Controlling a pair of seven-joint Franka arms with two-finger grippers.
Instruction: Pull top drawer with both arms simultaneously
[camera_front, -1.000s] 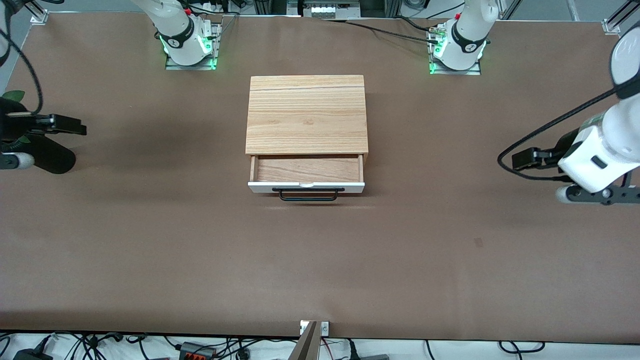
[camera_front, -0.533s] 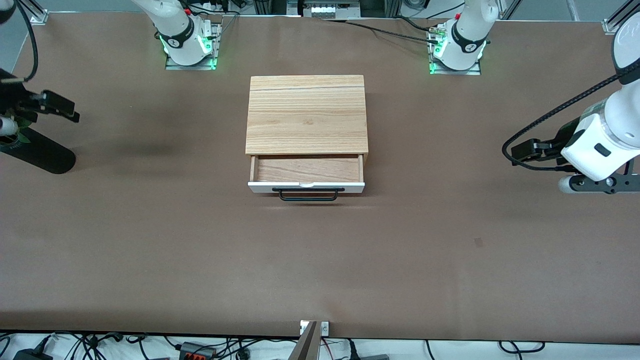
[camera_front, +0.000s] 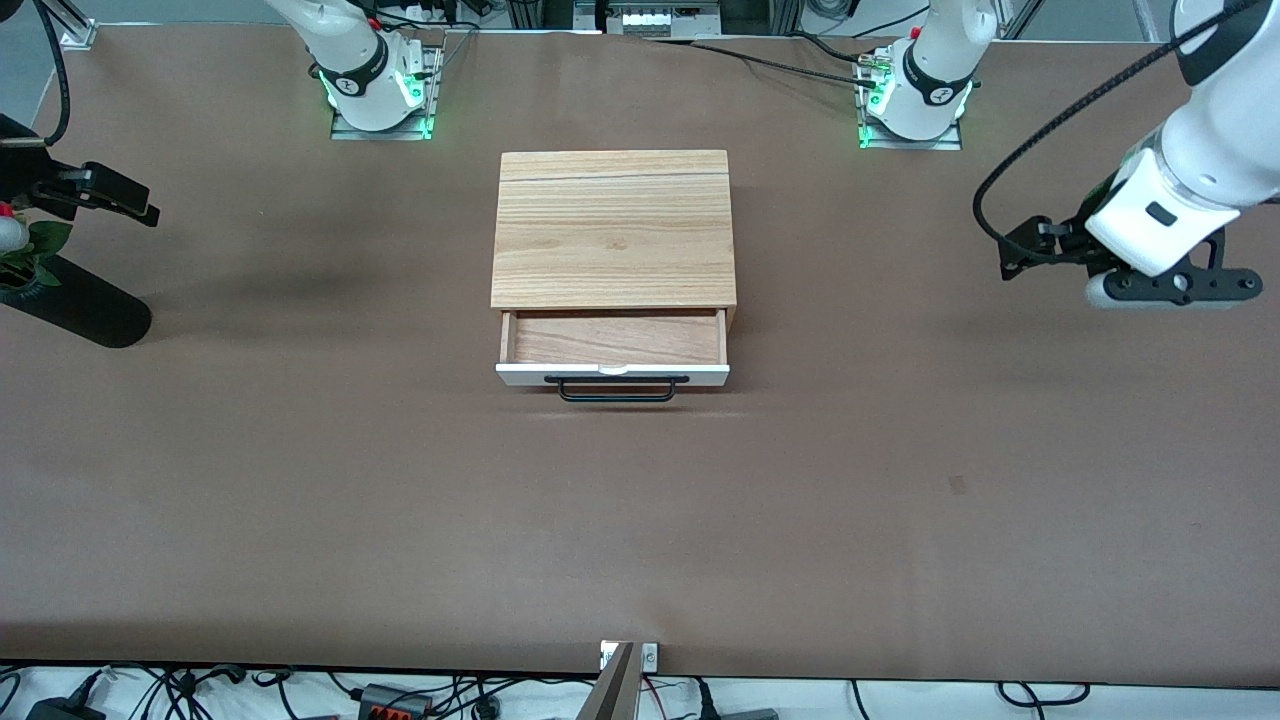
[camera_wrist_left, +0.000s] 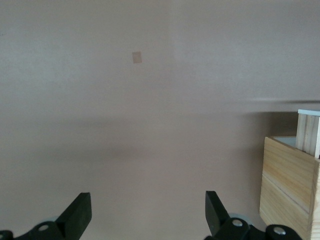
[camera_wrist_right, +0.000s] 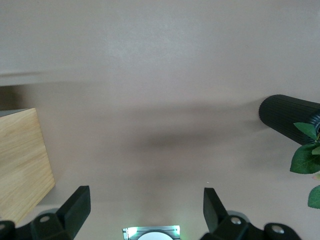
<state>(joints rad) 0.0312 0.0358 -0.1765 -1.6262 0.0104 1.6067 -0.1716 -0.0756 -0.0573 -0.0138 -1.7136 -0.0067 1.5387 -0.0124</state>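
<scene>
Drawer state: top drawer (camera_front: 613, 352) is sitting pulled partway out of the light wood cabinet (camera_front: 613, 228) at the middle of the table (camera_front: 640, 520), its reddish-brown floor showing, its white front panel and black bar handle (camera_front: 616, 389) facing the front camera. Neither arm is touching it. Left gripper (camera_wrist_left: 145, 212) is hanging in the air over bare table toward the left arm's end, well apart from the cabinet, with its two black fingers (camera_wrist_left: 77, 212) spread wide and holding nothing; its wrist view is catching a corner of the cabinet and the drawer's white front edge. Right gripper (camera_wrist_right: 145, 207) is hanging over the right arm's end of the table, fingers likewise spread and gripping nothing, near a black ribbed vase (camera_wrist_right: 287, 117) with green leaves (camera_wrist_right: 305, 157)
</scene>
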